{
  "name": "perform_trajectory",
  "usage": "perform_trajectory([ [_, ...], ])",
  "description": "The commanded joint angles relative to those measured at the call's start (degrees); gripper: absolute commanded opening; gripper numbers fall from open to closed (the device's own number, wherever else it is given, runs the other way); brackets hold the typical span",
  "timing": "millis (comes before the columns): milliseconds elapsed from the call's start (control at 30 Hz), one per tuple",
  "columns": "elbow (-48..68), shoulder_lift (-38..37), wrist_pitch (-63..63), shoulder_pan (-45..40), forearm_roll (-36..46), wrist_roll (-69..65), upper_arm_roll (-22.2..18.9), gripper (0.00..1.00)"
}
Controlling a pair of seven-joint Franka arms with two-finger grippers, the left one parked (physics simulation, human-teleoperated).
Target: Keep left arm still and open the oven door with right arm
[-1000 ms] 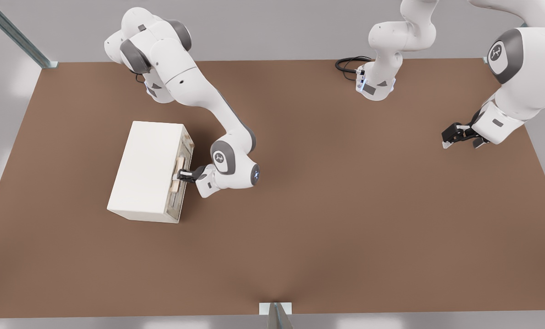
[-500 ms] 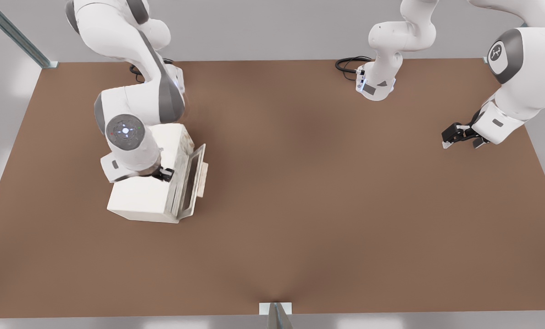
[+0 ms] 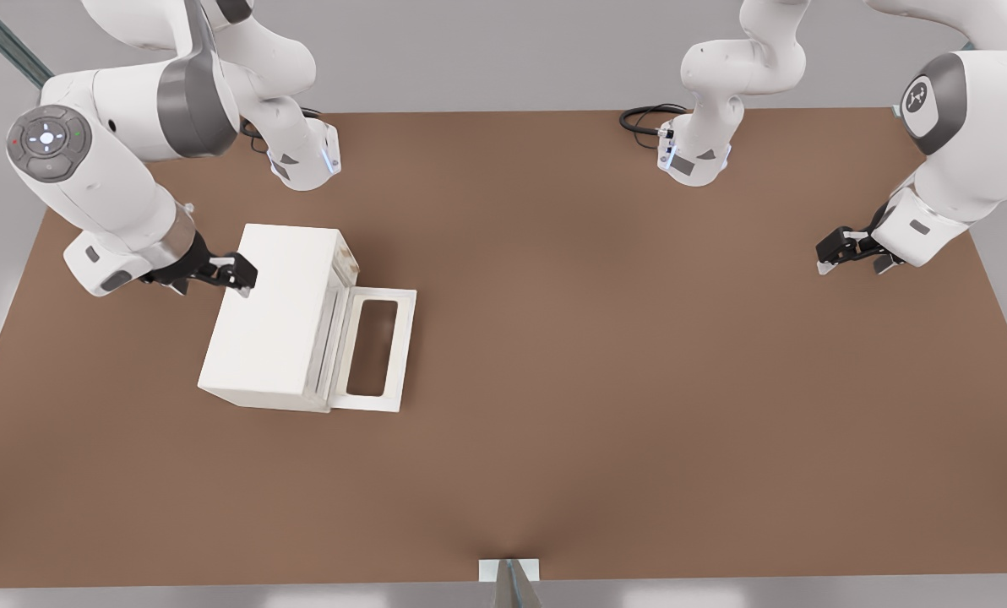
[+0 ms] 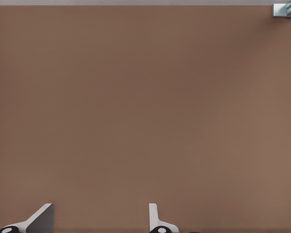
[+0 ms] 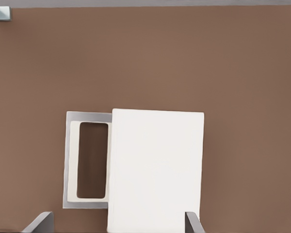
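Note:
The cream oven (image 3: 271,317) stands on the brown table at the front view's left. Its oven door (image 3: 377,348) lies folded down flat on the table toward the front view's right, window frame facing up; the handle is hidden underneath. My right arm's gripper (image 3: 240,274) hangs above the oven's far-left top corner, away from the door, open and holding nothing. In the right wrist view the oven's plain top (image 5: 155,170) fills the middle, the door (image 5: 72,160) lies beside it, and the gripper (image 5: 116,224) shows two spread fingertips (image 5: 41,222).
The working arm's base (image 3: 301,160) stands behind the oven. A second arm base (image 3: 694,156) with a black cable coil (image 3: 643,118) is at the back. A metal bracket (image 3: 509,572) sits at the table's near edge.
The door swung from shut, through half open, down flat onto the table. My gripper left the handle, rose over the oven and moved to the front view's left.

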Motion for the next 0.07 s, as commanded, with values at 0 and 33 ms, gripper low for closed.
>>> perform_trajectory([
  [0,0.04,0.02,-0.77,-0.01,-0.16,-16.19,-0.05,1.0],
  [33,0.04,0.02,-0.77,-0.01,-0.25,-16.28,-0.05,1.0],
])
